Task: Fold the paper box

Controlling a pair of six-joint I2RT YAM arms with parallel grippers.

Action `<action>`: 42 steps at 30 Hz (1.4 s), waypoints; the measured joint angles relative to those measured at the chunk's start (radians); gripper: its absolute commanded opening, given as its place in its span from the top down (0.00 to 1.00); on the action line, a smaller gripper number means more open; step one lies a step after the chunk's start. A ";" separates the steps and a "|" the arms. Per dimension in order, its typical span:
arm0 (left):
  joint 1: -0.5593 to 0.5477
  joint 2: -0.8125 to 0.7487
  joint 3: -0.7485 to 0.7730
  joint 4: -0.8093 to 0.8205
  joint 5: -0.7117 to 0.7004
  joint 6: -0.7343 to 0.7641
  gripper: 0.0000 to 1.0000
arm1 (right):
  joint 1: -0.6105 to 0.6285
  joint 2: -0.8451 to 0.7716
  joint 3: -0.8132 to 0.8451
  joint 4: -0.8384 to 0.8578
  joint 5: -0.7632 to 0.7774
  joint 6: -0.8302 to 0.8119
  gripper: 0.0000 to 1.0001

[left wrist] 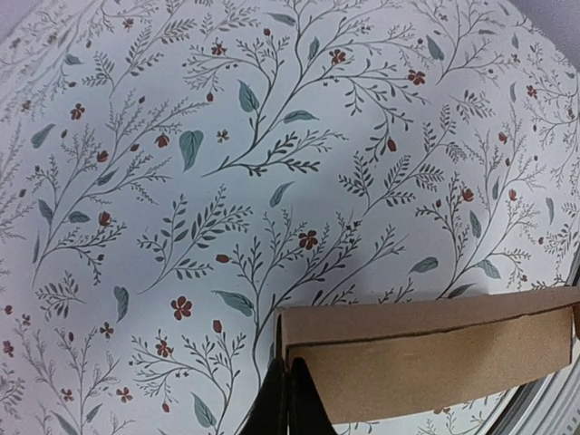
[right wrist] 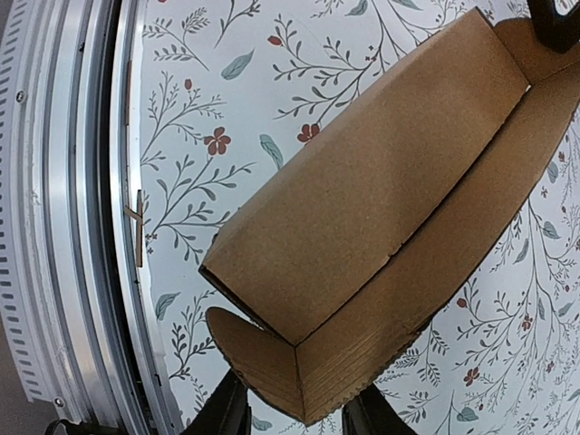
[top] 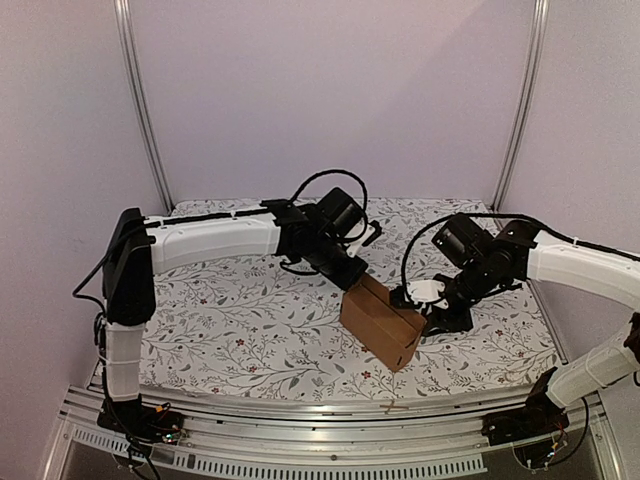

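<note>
The paper box (top: 382,322) is a plain brown elongated carton lying at an angle on the flowered table cover. My left gripper (top: 352,277) is at its far end. In the left wrist view the left gripper (left wrist: 290,372) has its black fingers pressed together on a thin end wall of the box (left wrist: 435,362). My right gripper (top: 437,318) is at the box's right side. In the right wrist view the right gripper (right wrist: 301,403) is open, its fingers either side of a lower corner of the box (right wrist: 362,190), where a rounded flap (right wrist: 249,349) hangs open.
The metal rail (right wrist: 82,217) runs along the table's near edge, close to the box's near end. A small tan stick-like piece (right wrist: 138,227) lies on the rail and also shows in the top view (top: 395,407). Walls close in the back and sides.
</note>
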 measured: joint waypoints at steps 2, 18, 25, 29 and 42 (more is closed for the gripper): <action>-0.003 -0.008 -0.017 0.015 -0.005 -0.002 1.00 | 0.009 0.000 -0.002 0.002 0.011 0.002 0.69; -0.007 -0.040 -0.070 0.051 -0.015 -0.006 1.00 | 0.026 0.006 -0.002 0.014 0.058 0.066 0.73; -0.007 -0.040 -0.064 0.039 -0.013 -0.002 1.00 | 0.023 0.011 -0.002 0.015 0.060 0.075 0.76; -0.007 -0.040 -0.064 0.037 -0.013 0.000 1.00 | 0.007 0.011 -0.001 0.014 0.058 0.079 0.74; -0.007 -0.040 -0.060 0.026 -0.013 0.000 1.00 | 0.003 0.011 -0.001 0.014 0.056 0.047 0.73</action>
